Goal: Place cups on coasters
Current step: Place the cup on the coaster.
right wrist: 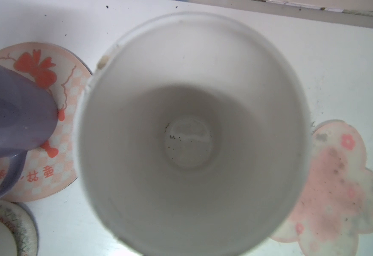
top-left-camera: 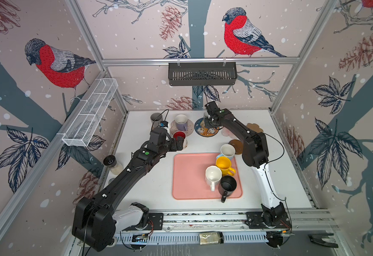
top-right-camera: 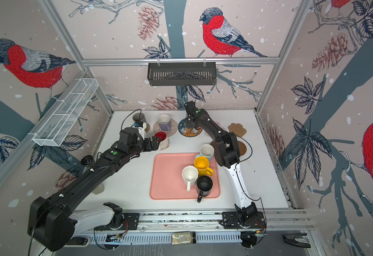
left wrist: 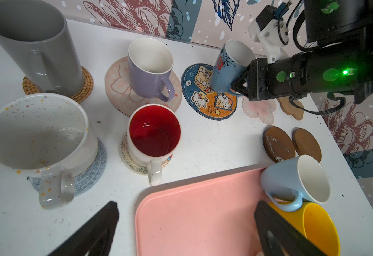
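Two brown discs (left wrist: 278, 144), seemingly wooden, lie flat.

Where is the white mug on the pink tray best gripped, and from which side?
Probably its rim wall, from above, on the side facing the bare pink tray: the white mug stands upright, mouth open, and the yellow mug and black mug crowd its other side.
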Robot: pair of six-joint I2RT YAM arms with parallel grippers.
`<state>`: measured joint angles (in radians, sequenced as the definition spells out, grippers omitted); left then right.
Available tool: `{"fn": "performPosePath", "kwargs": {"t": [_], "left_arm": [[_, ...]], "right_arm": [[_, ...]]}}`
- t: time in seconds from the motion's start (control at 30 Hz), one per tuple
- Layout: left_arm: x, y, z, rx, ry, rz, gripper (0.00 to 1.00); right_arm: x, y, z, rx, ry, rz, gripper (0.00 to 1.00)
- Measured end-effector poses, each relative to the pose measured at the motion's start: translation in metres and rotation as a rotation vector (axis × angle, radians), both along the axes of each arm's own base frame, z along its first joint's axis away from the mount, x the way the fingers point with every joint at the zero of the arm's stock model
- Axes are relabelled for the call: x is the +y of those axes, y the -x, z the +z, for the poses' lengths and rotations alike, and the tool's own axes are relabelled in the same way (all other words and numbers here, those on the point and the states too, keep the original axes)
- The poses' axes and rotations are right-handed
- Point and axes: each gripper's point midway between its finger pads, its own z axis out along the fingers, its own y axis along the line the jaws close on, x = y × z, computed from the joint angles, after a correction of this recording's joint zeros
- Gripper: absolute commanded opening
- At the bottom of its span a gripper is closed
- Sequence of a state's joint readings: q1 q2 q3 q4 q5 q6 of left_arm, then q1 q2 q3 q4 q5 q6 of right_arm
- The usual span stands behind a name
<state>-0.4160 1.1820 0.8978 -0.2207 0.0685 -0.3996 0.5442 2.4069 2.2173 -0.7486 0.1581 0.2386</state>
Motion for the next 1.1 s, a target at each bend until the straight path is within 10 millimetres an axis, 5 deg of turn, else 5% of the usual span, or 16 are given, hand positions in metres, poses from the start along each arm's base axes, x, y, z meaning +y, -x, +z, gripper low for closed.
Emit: {"fn": "performPosePath", "kwargs": {"t": [0.73, 0.97, 1.1], "left_arm": [[-0.001, 0.004, -0.008, 0.016, 0.015, -0.005, 0.96], [-0.001, 0.004, -0.009, 0.016, 0.016, -0.005, 0.96], [-0.003, 0.004, -0.008, 0.017, 0.023, -0.015, 0.96]], "right_arm": [[0.01, -0.01, -0.016, -0.021, -0.012, 0.005, 0.02], [0.008, -0.009, -0.021, -0.021, -0.003, -0.004, 0.4], [0.006, -0.004, -0.028, -0.011, 0.008, -0.007, 0.51]]}}
